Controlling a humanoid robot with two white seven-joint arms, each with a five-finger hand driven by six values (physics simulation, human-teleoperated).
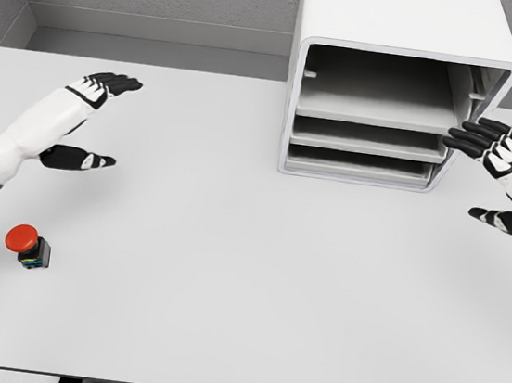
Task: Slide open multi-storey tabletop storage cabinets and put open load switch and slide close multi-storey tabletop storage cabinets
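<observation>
I judge the main risk to be my right hand [499, 151], fingers spread and holding nothing at the cabinet [395, 87] in the upper right, slipping off a drawer, while the load switch [29, 245] lies lower left below my empty, spread left hand [95, 92].

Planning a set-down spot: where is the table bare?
Bare: the wide white table between the red-capped switch and white tiered cabinet. Crowded: the cabinet's right front, by the right robot hand.
</observation>
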